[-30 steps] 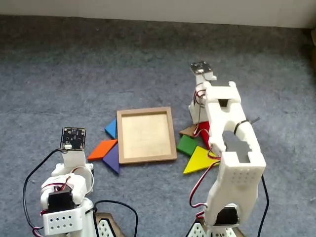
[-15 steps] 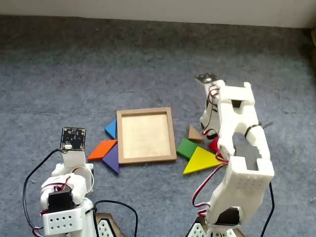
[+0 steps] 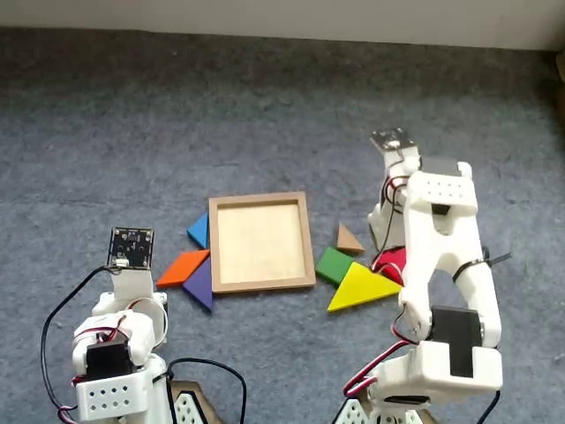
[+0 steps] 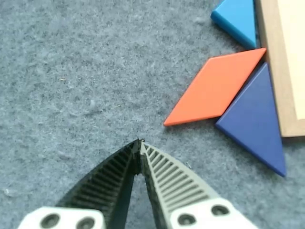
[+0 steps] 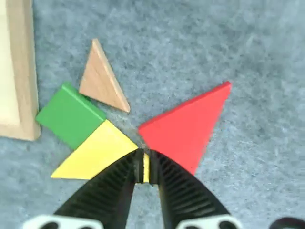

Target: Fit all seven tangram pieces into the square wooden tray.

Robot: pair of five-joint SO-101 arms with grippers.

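Note:
The square wooden tray (image 3: 217,243) lies mid-table with nothing inside it. On one side of it are a light blue triangle (image 3: 199,230), an orange parallelogram (image 3: 184,268) and a dark blue triangle (image 3: 201,284). On the other side lie a tan triangle (image 3: 347,238), a green square (image 3: 334,263), a yellow triangle (image 3: 360,286) and a red triangle (image 3: 391,261), which the right arm partly covers. My right gripper (image 5: 145,167) is just opening and holds nothing, above the spot where the yellow triangle (image 5: 95,152) and red triangle (image 5: 183,126) meet. My left gripper (image 4: 139,143) is shut over bare carpet, short of the orange parallelogram (image 4: 217,86).
Everything rests on grey carpet (image 3: 177,124). The left arm's base (image 3: 115,371) stands at the near left, the right arm's base (image 3: 433,362) at the near right. A pale wall edge (image 3: 282,18) runs along the far side.
The right arm has swung to the right and drawn back toward its base, and the tan and red triangles have shifted to the right. The left arm has not moved.

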